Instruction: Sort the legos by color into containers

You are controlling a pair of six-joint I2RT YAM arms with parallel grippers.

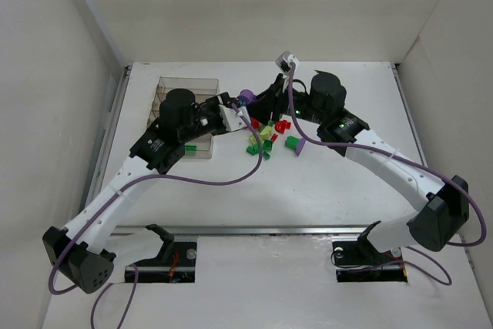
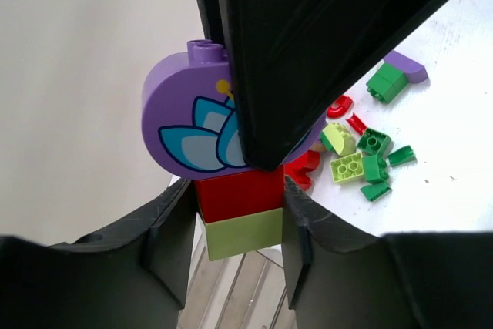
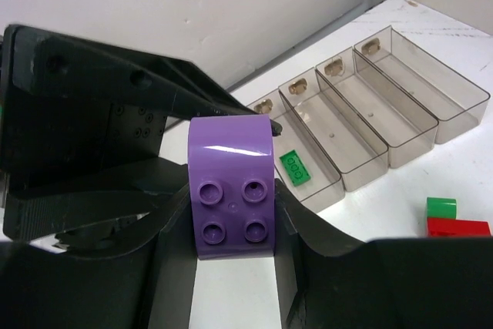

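**Item:** purple brick (image 3: pixel 231 167), held above the table just beside the tray (image 3: pixel 462 113) and clamped between the right gripper's (image 3: pixel 231 206) fingers.

**Joined to it:** red-and-lime stack (image 2: pixel 239 221), with the left gripper's (image 2: pixel 239 199) jaws pressed on both its flanks.

**Sorted:** one green plate (image 3: pixel 294 167), in the tray's end compartment nearest the grippers. The other three compartments showed nothing.

**Outstanding:** loose pile (image 1: pixel 269 138) near the tray, plus the joined pieces, judged to need pulling apart.

**Room:** grippers were crowded tip to tip beside the tray. Bare table (image 1: pixel 308 190) lay open beyond the pile.

Overhead rear view — two close wrist views
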